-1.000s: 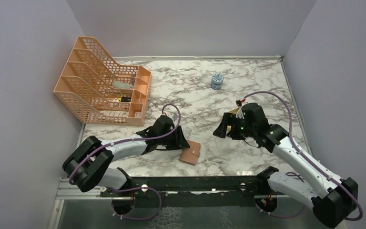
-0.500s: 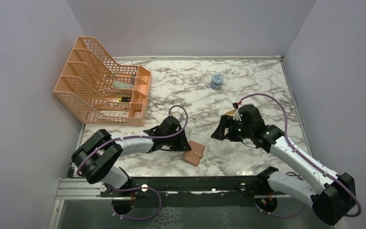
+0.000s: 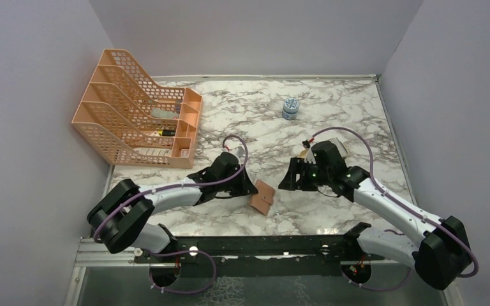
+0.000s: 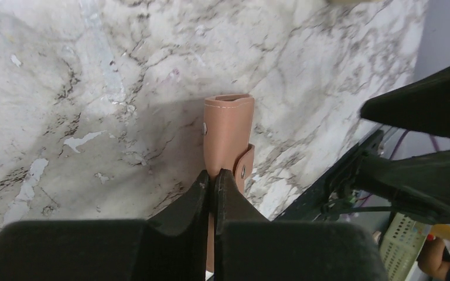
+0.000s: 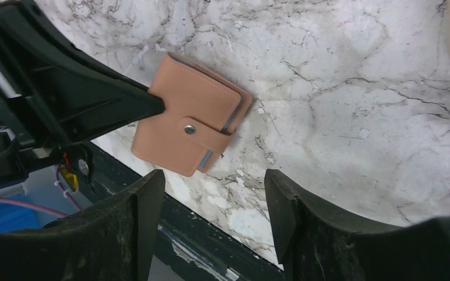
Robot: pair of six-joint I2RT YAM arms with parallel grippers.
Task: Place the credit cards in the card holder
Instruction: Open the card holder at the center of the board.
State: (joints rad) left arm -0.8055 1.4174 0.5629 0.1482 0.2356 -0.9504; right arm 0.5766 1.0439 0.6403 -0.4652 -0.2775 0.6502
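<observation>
Left jaws clamp the smooth tan leather card holder (image 4: 228, 123)

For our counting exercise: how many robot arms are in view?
2. The left arm, on the left, grips the card holder; the right arm, on the right, hovers beside it.

Marble table (image 3: 348, 118), file rack (image 3: 134, 118), jar (image 3: 289, 108), card holder (image 3: 263, 196)

We are pinching the small tan-brown leather card holder (image 4: 228, 132) by its near edge in our left gripper (image 4: 214, 178), black fingers pressed together. It is extending straight ahead of the fingertips, edge-on, over the white grey-veined marble tabletop (image 4: 94, 88), its snap strap (image 4: 244, 170) sitting just right.
</observation>
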